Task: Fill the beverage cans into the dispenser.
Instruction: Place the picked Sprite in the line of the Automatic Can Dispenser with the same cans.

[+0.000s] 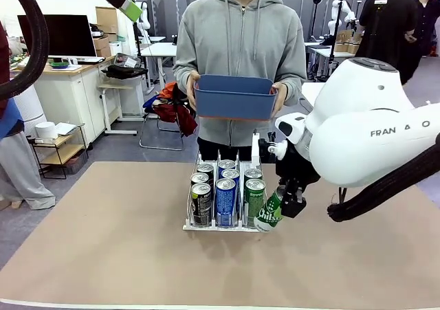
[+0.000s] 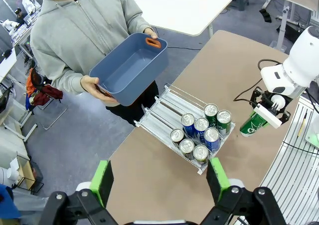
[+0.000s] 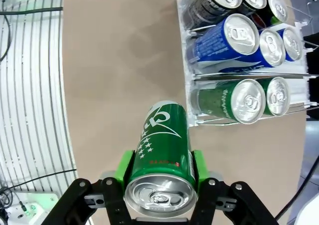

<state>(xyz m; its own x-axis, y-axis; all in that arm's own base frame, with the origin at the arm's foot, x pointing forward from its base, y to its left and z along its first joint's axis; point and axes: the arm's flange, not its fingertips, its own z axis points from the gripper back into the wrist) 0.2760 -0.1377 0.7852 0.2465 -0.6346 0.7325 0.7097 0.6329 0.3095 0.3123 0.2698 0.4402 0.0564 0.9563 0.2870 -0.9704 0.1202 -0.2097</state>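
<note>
The white wire dispenser (image 1: 190,222) stands mid-table with several beverage cans in its three lanes: black-and-grey (image 1: 201,203), blue (image 1: 225,201) and green (image 1: 254,198). My right gripper (image 1: 280,204) hangs just off the rack's front right corner, shut on a tilted green can (image 1: 269,215). In the right wrist view that can (image 3: 162,152) sits between the green pads (image 3: 124,167), its silver top toward the camera, with the dispenser (image 3: 187,80) ahead. My left gripper (image 2: 159,180) hovers high above the table, open with nothing in it, looking down on the dispenser (image 2: 164,105) and the held can (image 2: 253,124).
A person at the far edge holds a blue plastic bin (image 1: 235,97) with both hands, above and behind the rack; the bin (image 2: 129,68) looks empty inside. The brown table (image 1: 103,241) has bare room left and front of the rack. Cables trail by my right arm.
</note>
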